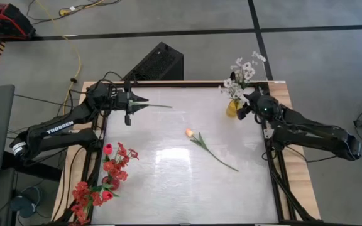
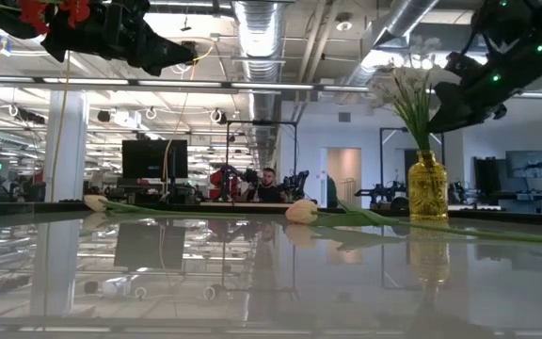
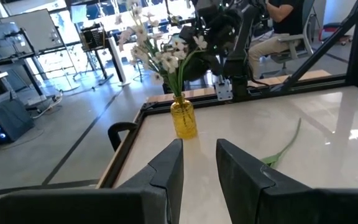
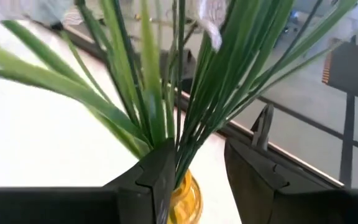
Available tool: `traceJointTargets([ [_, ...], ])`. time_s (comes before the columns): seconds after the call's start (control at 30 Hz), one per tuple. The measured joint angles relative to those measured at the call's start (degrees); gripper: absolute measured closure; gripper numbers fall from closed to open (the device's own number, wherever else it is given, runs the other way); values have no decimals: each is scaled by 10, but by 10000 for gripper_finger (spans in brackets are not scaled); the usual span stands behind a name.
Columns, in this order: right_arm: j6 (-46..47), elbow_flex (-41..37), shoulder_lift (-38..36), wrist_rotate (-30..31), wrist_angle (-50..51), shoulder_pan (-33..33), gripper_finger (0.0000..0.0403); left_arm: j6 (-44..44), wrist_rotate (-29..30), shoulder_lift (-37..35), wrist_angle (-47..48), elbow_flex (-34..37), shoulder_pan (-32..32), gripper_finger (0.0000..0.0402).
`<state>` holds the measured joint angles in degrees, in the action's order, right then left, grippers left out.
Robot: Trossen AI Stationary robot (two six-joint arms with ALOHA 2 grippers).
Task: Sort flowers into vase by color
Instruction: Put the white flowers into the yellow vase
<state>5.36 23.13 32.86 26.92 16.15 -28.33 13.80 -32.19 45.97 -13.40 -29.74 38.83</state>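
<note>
The white table [image 1: 168, 182] holds a red bunch [image 1: 109, 179] at its near left. At the far right, the yellow vase [image 1: 232, 108] carries white sprays [image 1: 244, 70]. A peach tulip [image 1: 190, 133] lies mid-table.

The right gripper [image 4: 194, 171] stands open around the spray stems just above the vase; pulling away carelessly could snag stems and tip it.

The left gripper [image 3: 199, 165], far left, is nearly closed, holding a long green stem.
</note>
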Motion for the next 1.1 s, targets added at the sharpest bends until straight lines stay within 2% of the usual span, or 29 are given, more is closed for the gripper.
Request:
traceJointTargets([
  [0.23, 15, 76, 0, 0, 141, 33, 237, 0, 0, 0, -1, 0, 0, 317],
  [0.37, 24, 102, 0, -1, 159, 65, 237, -2, -4, 0, -1, 0, 0, 317],
  [0.47, 14, 133, 1, 4, 156, 81, 237, -9, -6, 0, -1, 0, 0, 317],
  [0.63, 3, 178, 1, 49, 129, 79, 237, -10, -10, 0, -1, 0, -4, 317],
  [0.9, -57, 214, 15, 51, 16, 56, 237, -10, -10, 0, -1, 0, -10, 317],
  [1.1, -56, 219, 56, 43, 33, 19, 237, -6, -10, 0, 4, 0, -10, 317],
])
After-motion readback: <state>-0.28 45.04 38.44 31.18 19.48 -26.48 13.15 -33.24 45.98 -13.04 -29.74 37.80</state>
